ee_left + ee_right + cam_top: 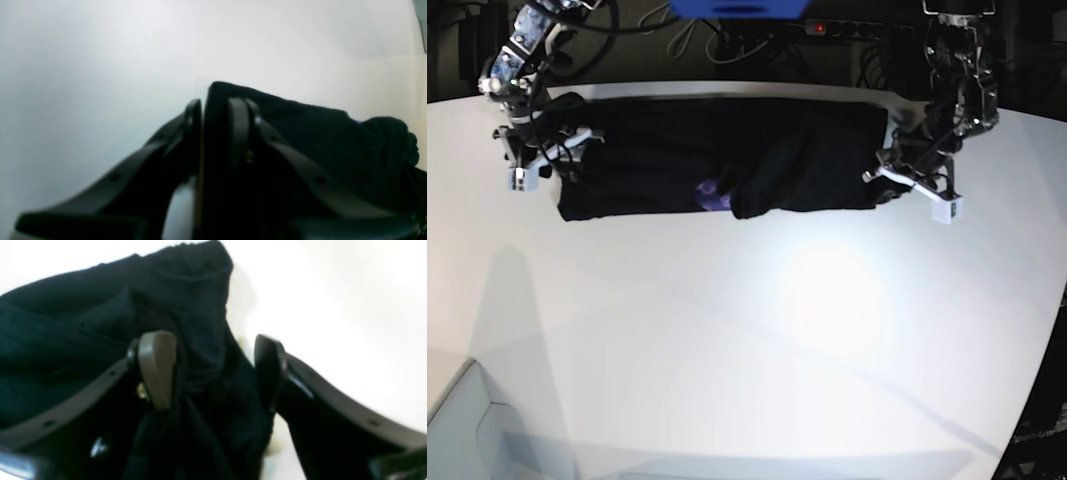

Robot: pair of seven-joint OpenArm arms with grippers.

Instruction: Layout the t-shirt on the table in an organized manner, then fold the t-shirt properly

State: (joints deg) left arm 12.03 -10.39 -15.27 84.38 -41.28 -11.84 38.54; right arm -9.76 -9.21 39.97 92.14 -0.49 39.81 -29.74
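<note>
Neither end held yet: left hand (217,110) slightly open around t-shirt's edge, right hand (213,370) spread around a bunch; close, lift evenly, keep taut over table (747,350)

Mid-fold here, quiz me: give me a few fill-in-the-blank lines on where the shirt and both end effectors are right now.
1. The t-shirt is ____ in colour.
2. The left end effector is ____ on the t-shirt's edge.
3. The right end effector is ____, with fabric between its fingers.
4. The t-shirt lies on the white ____.

Missing words: black; slightly open; open; table
</note>
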